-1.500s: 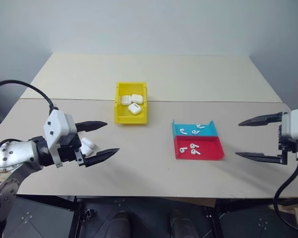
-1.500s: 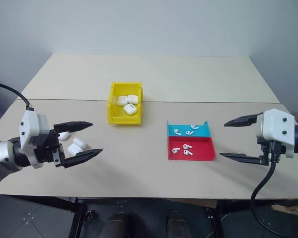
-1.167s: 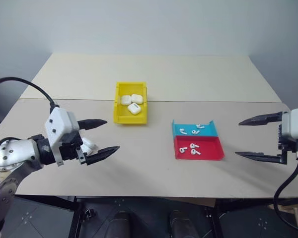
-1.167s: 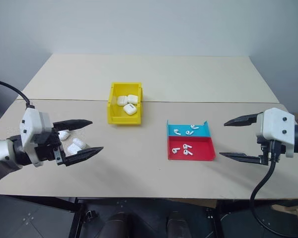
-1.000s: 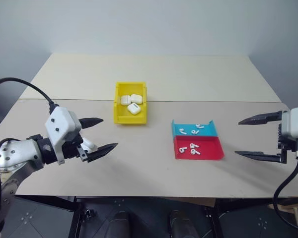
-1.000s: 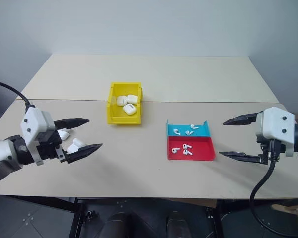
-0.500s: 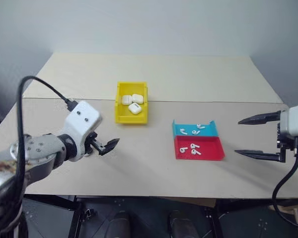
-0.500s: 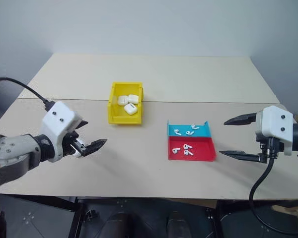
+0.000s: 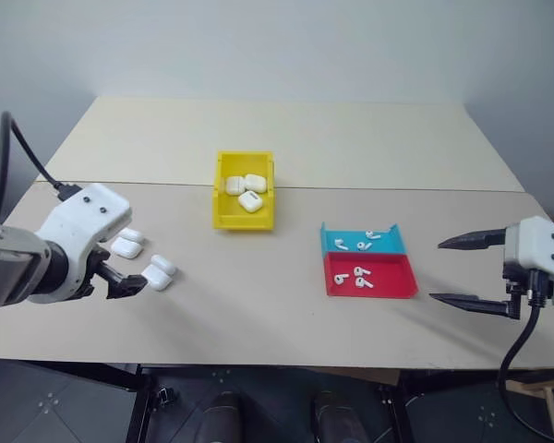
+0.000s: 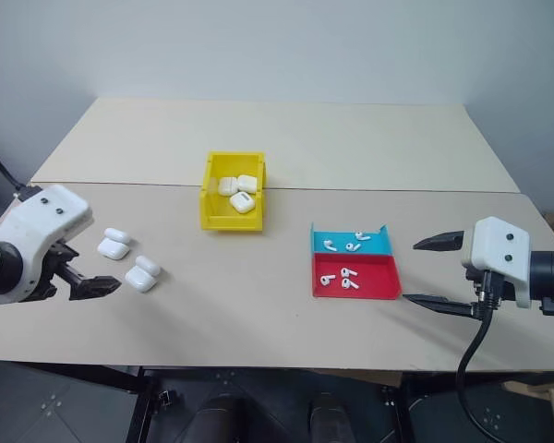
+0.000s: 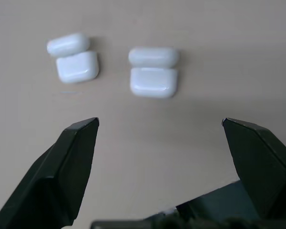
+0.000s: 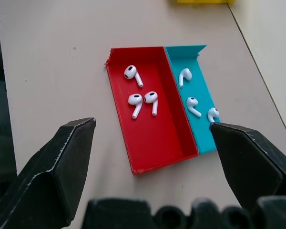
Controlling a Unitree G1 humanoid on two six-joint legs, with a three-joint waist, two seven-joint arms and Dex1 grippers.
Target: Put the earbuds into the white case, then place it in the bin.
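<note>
Two open cases (image 11: pixel 153 71) lie near the spread left gripper (image 11: pixel 159 138); they look light, hard and slippery, so pinch the flat sides.

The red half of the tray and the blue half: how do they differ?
The red half lies nearer the robot, the blue half farther, toward the yellow bin. The red half looks wider than the blue half. They share one tray, side by side, and each holds three white earbuds.
</note>
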